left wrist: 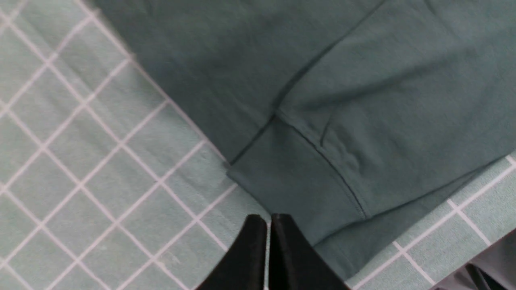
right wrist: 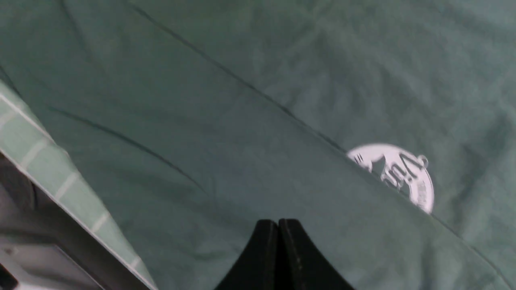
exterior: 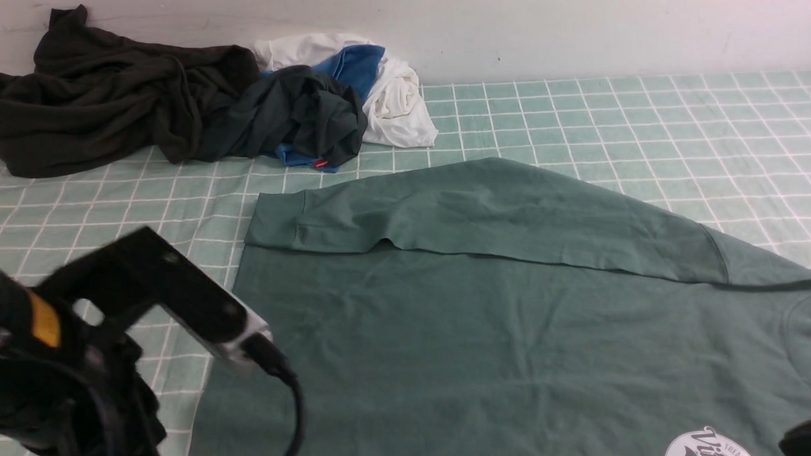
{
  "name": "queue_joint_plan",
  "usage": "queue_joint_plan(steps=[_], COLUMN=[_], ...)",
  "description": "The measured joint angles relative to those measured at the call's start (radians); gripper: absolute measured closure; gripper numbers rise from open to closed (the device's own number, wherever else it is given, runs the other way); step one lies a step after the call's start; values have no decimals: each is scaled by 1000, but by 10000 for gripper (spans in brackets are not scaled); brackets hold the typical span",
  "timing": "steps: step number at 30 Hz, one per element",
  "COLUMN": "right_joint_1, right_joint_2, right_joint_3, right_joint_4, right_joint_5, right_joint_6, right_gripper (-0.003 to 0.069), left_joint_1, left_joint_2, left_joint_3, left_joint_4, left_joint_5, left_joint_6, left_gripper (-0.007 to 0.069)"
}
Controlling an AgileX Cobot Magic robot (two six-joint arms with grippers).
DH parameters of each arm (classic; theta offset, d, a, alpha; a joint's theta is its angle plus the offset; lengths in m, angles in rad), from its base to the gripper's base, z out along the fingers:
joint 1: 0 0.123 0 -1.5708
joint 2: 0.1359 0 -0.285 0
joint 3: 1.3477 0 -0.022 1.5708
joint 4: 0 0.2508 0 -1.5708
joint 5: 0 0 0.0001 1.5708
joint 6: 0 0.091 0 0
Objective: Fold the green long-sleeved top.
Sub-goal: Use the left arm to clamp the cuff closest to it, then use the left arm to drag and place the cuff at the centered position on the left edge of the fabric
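the green long-sleeved top (exterior: 449, 321) runs off the near and right edges; its white logo (exterior: 706, 447) is cut there, lettering unreadable. the blurred left arm (exterior: 79, 347) covers part of its left edge.

Lettering on the white logo (exterior: 706, 448) is unreadable.

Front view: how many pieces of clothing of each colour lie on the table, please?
Sage green top: 1
Black-olive garment: 1
Dark teal garment: 1
Blue garment: 1
White garment: 1
Total: 5
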Motion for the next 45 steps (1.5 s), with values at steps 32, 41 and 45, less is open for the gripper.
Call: queue_joint_plan(steps=[32,41,45], right_joint_1=[137,138,138], right_joint_2=[75,75,75], right_joint_3=[-4,-5,-5], right_joint_4=[-160,-248,-337], right_joint_5=[-84,-99,-105], right_joint_6=[123,152,244], right_gripper=[673,673,673], left_joint_1=[-90,-91,-91], left_joint_2=[570,515,515], left_joint_3=[-16,-322,-505], left_joint_4=[-14,105,164], left_joint_5=[-194,-32,0], left_joint_6=[18,18,18], left_gripper=[542,598,598])
